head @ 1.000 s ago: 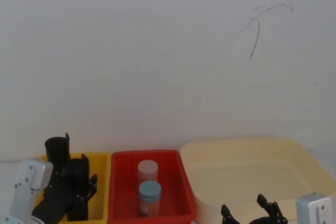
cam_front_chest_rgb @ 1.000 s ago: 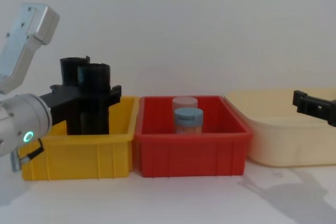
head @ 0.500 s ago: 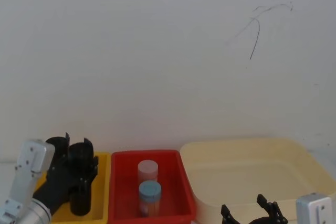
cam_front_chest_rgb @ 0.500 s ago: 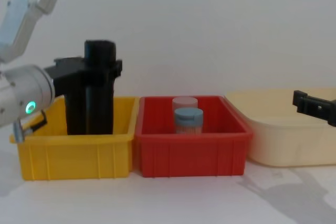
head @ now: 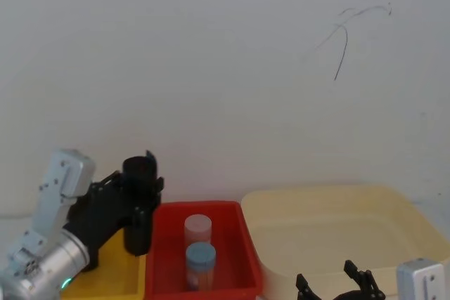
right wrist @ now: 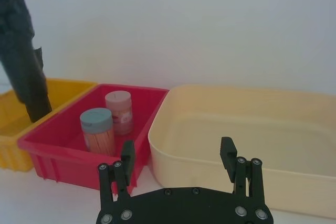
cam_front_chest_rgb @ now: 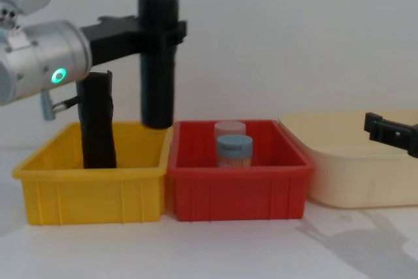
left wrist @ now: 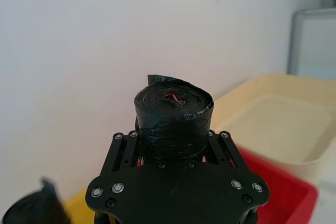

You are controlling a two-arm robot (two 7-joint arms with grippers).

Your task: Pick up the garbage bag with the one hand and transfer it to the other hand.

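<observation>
One white table [cam_front_chest_rgb: 228,246] carries three bins in a row. The biggest is the cream tub [cam_front_chest_rgb: 353,174] on the robot's right, then the red bin [cam_front_chest_rgb: 235,191] in the middle, then the yellow bin [cam_front_chest_rgb: 91,194] on the left. The red and yellow bins stand side by side, touching or nearly so.

There are two end effectors. The left end effector [cam_front_chest_rgb: 161,27] reaches in from the left, well above the bins, and is clamped on the bag [cam_front_chest_rgb: 157,76] near its top. The right end effector [right wrist: 177,156] sits low in front of the cream tub with its fingers spread wide, holding nothing.

There are two black rolls. The bag hangs upright in the air over the edge where the yellow bin meets the red one, with its lower end about level with the rims. The wrist view shows its flat wound top [left wrist: 173,100] standing above the fingers. The creased roll [cam_front_chest_rgb: 98,122] stands in the yellow bin, apart from the bag.

Two jars stand in the red bin, close together: a pink-lidded jar [cam_front_chest_rgb: 230,127] behind and a blue-lidded jar [cam_front_chest_rgb: 234,150] in front.
</observation>
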